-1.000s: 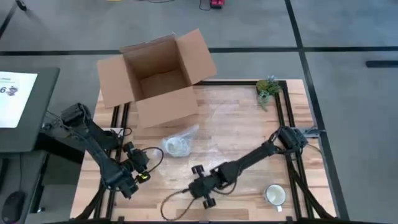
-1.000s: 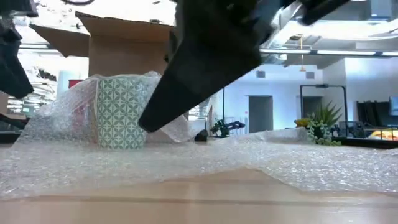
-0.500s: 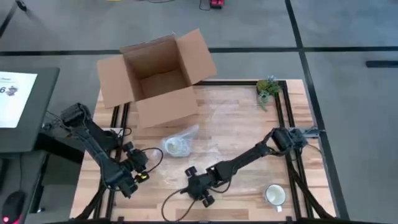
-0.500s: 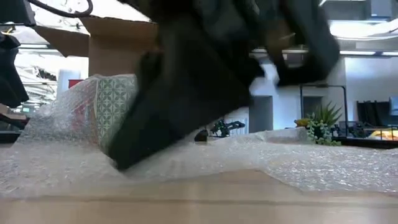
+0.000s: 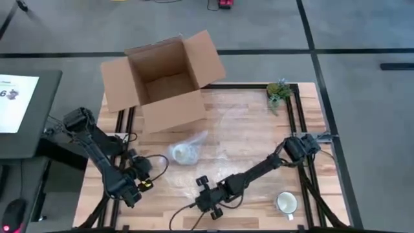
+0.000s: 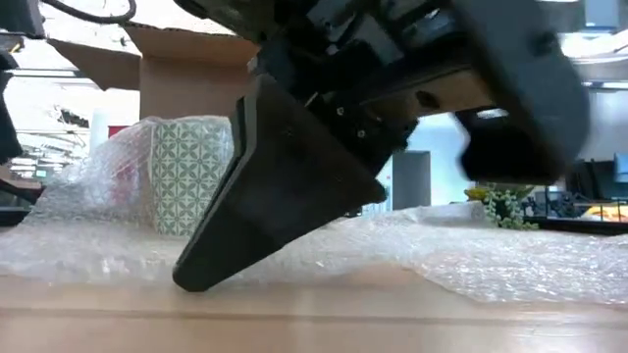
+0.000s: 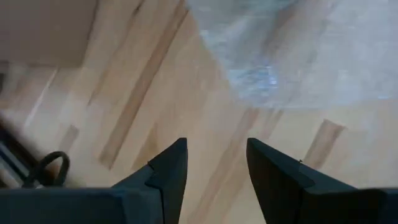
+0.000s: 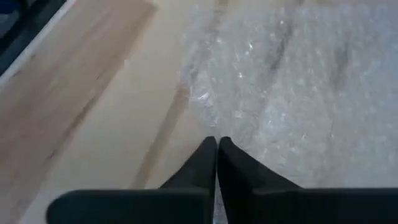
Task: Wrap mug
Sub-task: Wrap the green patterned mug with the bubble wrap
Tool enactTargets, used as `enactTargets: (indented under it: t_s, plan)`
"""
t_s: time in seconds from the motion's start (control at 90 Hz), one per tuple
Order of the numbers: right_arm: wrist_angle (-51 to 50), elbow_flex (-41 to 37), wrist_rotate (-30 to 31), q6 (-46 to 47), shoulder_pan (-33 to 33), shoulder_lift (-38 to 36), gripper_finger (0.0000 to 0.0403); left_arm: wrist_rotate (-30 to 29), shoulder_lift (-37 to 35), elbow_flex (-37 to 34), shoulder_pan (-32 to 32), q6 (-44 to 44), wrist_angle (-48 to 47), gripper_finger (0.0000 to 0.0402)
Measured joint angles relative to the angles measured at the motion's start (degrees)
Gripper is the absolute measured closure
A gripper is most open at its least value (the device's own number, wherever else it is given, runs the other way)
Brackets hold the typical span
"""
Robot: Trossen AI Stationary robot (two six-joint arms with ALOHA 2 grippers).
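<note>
Right claw (image 5: 208,197) has dropped to the counter's (image 5: 259,129) front edge, fingers pinched shut on the bubble wrap (image 8: 298,93) edge, ready to fold over the half-covered mug (image 5: 185,152) at centre; left claw (image 7: 214,171) waits open.

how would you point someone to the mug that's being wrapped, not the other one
Start at the open cardboard box at the table's far edge and come straight toward the near edge: the mug stands just in front of it, near the table's middle. It has a green patterned side and bubble wrap bunched around it, unlike the plain white mug standing bare at the near right corner.
</note>
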Motion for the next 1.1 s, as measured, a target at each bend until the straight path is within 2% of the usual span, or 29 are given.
enactTargets:
  t_s: [0.233,0.356,0.444,0.611,0.778,0.989,1.1]
  plan:
    - [-6.4,5.3,-1.9,2.4,4.3,0.2,0.0403,-1.5,0.0,0.0,-0.1,0.2,1.0,0.0258]
    - [-8.3,7.5,-2.7,3.0,5.5,0.1,0.0403,-5.7,0.0,0.0,-0.1,1.7,3.8,0.0258]
    - [-8.9,9.0,-1.6,3.0,6.0,0.1,0.0403,-11.7,0.0,0.0,0.1,6.1,8.0,0.0258]
    - [-10.6,12.8,5.8,-0.3,6.2,0.1,0.0403,-20.2,0.0,0.1,2.8,16.6,14.9,0.0258]
    - [-12.8,16.4,13.2,-4.4,4.9,0.0,0.0403,-23.4,0.1,0.1,6.4,25.1,17.4,0.0258]
    - [-17.1,18.5,14.1,-5.0,3.6,0.0,0.0403,-25.7,0.1,0.1,11.9,34.7,18.0,0.0258]
    - [-20.9,19.5,14.0,-3.5,3.5,0.0,0.0403,-25.4,0.1,-0.8,14.6,42.4,24.1,0.0258]
